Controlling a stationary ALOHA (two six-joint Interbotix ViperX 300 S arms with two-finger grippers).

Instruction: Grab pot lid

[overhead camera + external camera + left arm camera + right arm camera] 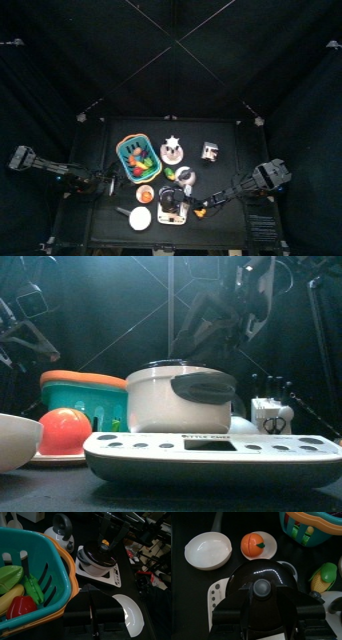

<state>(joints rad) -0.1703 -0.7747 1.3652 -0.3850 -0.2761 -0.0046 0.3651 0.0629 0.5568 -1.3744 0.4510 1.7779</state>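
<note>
The pot lid [261, 587] is glossy black with a round grey knob and sits on the white pot [178, 401], which stands on a white stove base [214, 451]. My right gripper [263, 619] hangs just above the lid, jaws open to either side of its knob, touching nothing. The left wrist view shows it over the lid [99, 556] with its fingers [107, 534] pointing down at the knob. In the top view the pot [171, 205] is at the table's front middle. My left gripper [93, 614] rests shut beside the teal basket [30, 582].
A white bowl [208, 549] and a toy orange on a plate [258, 543] lie next to the pot. The teal and orange basket [138, 155] holds toy vegetables. A green and yellow toy [323, 574] lies on the pot's other side. A white kettle [60, 527] stands behind.
</note>
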